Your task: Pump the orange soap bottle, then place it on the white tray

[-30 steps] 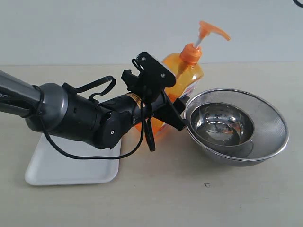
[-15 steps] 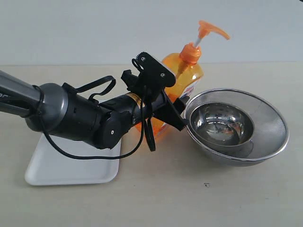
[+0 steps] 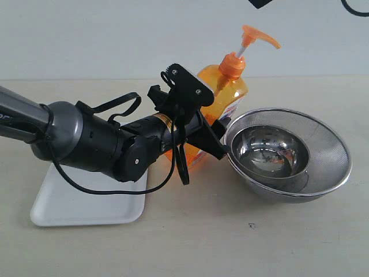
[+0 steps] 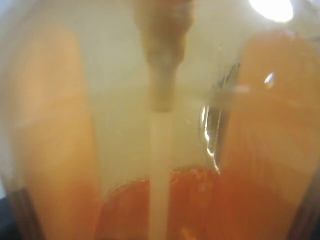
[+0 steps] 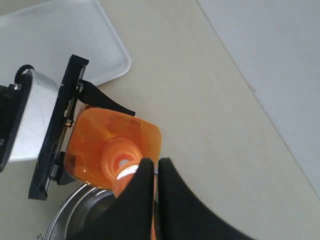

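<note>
The orange soap bottle (image 3: 230,92) is held tilted to the right over the table next to the steel bowls, its pump head (image 3: 259,37) up on its white stem. My left gripper (image 3: 202,118) is shut on the bottle's body from the side. The bottle (image 4: 250,150) fills the blurred left wrist view. In the right wrist view my right gripper (image 5: 155,162) is shut, directly above the pump head of the bottle (image 5: 115,140). Only a dark tip of that gripper (image 3: 262,2) shows at the exterior view's top edge. The white tray (image 3: 86,202) lies under the left arm.
A small steel bowl (image 3: 271,151) sits inside a wider mesh steel bowl (image 3: 328,156), touching the bottle's right side. The tray (image 5: 60,35) lies beyond the left gripper in the right wrist view. A pale wall runs behind the table.
A dark tip of my right gripper has come into the exterior view at the top edge. The bottle and the left arm have not moved.
</note>
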